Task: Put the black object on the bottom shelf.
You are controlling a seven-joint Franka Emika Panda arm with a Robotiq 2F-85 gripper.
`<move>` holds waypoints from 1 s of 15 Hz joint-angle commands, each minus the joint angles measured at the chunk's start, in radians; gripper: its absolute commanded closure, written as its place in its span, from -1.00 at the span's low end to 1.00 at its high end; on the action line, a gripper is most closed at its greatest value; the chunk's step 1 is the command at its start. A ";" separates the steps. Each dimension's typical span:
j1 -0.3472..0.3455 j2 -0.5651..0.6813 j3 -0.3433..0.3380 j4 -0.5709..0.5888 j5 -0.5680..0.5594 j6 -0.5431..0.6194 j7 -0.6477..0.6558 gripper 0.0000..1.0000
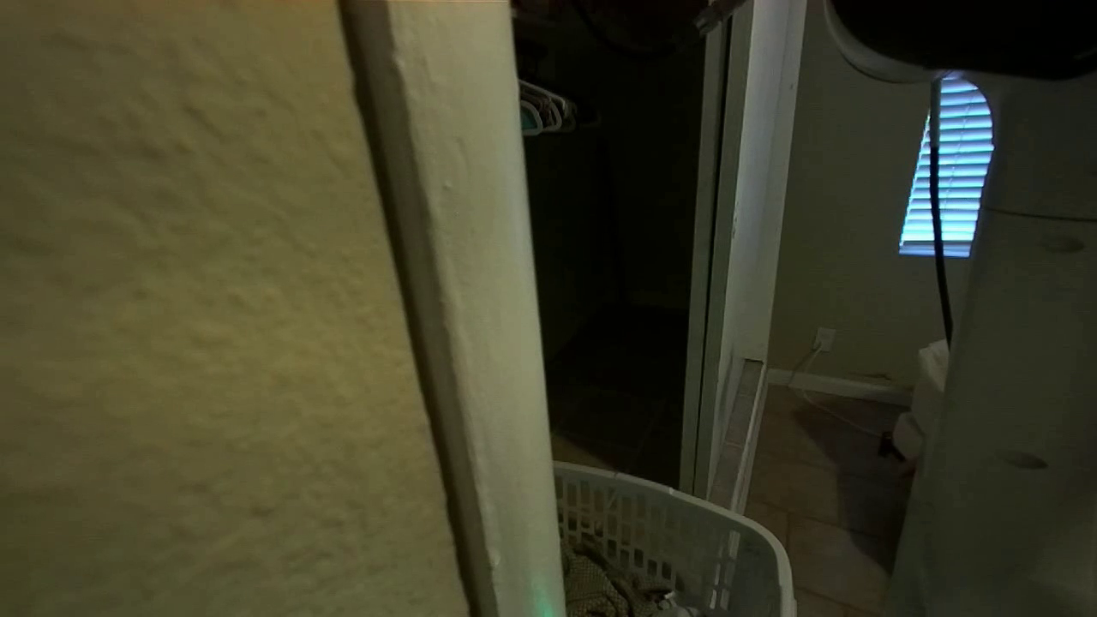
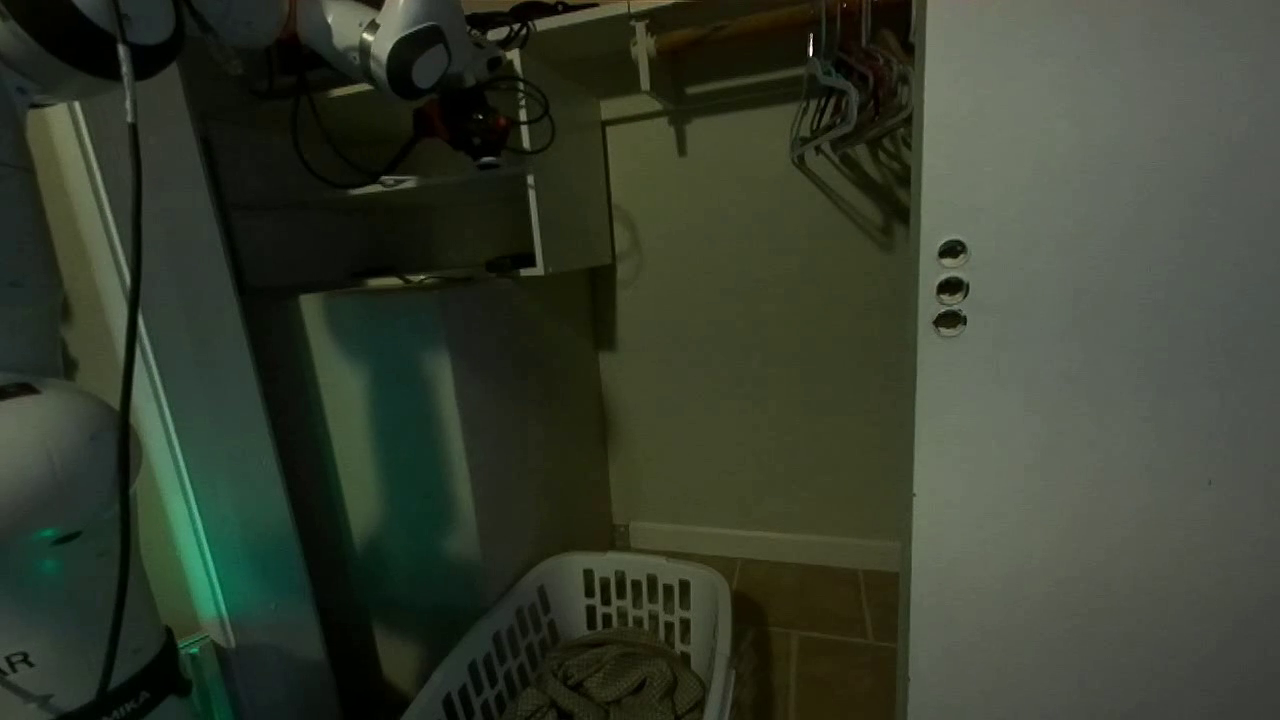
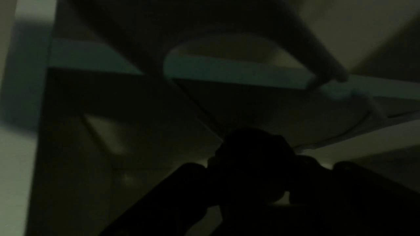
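My gripper (image 2: 478, 130) hangs from the arm at the upper left in an exterior view, in front of the shelf unit near its middle shelf edge (image 2: 450, 183). The bottom shelf (image 2: 430, 282) lies below it. In the wrist view the gripper (image 3: 251, 173) is a dark silhouette. Its fingers touch both sides of a black object (image 3: 251, 147), which it appears to hold. The object's details are lost in the dark. A shelf edge (image 3: 229, 70) crosses the wrist view; I cannot tell which shelf it is.
Cables (image 2: 520, 110) loop around the gripper. A small dark item (image 2: 510, 263) lies on the bottom shelf. A white side panel (image 2: 570, 200) bounds the unit. A laundry basket (image 2: 715, 600) with cloth stands below. Hangers (image 2: 840, 120) and a white door (image 2: 1090, 400) are at right.
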 commanded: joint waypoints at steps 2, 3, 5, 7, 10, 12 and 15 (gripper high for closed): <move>-0.019 -0.094 -0.019 -0.052 0.023 -0.002 -0.041 0.85; -0.022 -0.124 -0.025 -0.071 0.039 -0.004 -0.057 0.85; -0.025 -0.195 -0.039 -0.129 0.061 -0.011 -0.094 0.85; -0.022 -0.270 -0.058 -0.197 0.079 -0.020 -0.117 0.85; -0.026 -0.377 -0.075 -0.299 0.038 -0.035 -0.135 0.85; -0.012 -0.443 -0.091 -0.361 0.028 -0.057 -0.144 0.85; -0.010 -0.537 -0.109 -0.457 -0.016 -0.122 -0.144 0.85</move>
